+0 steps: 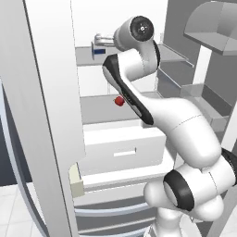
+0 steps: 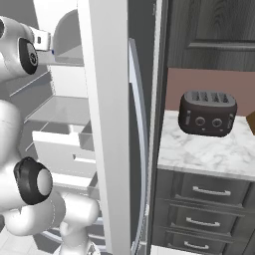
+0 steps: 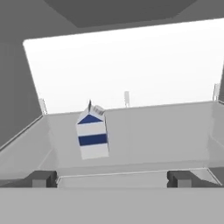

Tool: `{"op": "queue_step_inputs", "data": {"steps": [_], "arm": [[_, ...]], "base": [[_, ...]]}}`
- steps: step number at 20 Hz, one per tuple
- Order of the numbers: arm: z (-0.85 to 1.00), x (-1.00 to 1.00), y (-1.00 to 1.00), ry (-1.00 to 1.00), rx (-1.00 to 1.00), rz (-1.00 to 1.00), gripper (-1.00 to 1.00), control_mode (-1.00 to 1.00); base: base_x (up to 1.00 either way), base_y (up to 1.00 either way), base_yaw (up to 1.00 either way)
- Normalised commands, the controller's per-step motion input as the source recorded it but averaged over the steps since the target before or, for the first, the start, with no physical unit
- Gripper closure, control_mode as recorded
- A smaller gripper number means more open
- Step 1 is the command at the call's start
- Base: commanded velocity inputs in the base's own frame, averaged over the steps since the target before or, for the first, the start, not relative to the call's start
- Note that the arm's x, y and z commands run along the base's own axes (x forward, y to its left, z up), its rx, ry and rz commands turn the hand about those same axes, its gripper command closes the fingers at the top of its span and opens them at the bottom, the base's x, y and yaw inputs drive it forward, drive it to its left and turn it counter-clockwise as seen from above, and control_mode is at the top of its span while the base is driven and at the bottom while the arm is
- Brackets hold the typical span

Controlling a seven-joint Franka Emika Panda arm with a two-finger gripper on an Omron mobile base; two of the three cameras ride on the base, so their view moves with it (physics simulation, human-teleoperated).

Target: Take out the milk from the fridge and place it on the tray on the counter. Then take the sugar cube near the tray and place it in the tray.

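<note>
I see the fridge (image 1: 51,92) standing open, my arm reaching to its upper shelf (image 3: 144,135). The milk (image 3: 92,136) stands upright there, ahead of my fingers (image 3: 43,178), which are spread wide, holding nothing.

the arm hides most of the milk (image 1: 98,50) in the left base view.

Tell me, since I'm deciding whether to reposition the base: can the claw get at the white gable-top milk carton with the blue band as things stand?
Probably yes. In the hand view the claw stands open, facing the white blue-banded milk carton, which stands upright on a grey fridge shelf. Nothing lies between them, though the carton sits left of centre.
</note>
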Motion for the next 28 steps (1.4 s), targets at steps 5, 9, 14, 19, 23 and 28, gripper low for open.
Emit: {"op": "queue_step_inputs", "data": {"steps": [5,9,14,19,23,28], "arm": [[0.0,0.28,0.01,0.03,0.03,0.07,-1.0,-1.0],[0.0,0.23,0.03,0.0,0.0,0.07,-1.0,-1.0],[0.0,0.07,0.06,0.0,0.0,0.01,-1.0,-1.0],[-0.01,0.05,0.17,0.03,0.0,0.0,-1.0,-1.0],[-0.09,0.11,0.14,0.07,0.0,0.0,-1.0,-1.0],[-0.12,0.15,0.0,0.02,0.0,0.01,-1.0,-1.0]], "base": [[0.0,0.0,0.0],[0.0,0.0,0.0],[0.0,0.0,0.0],[0.0,0.0,0.0],[0.0,0.0,0.0],[0.0,0.0,0.0]]}}
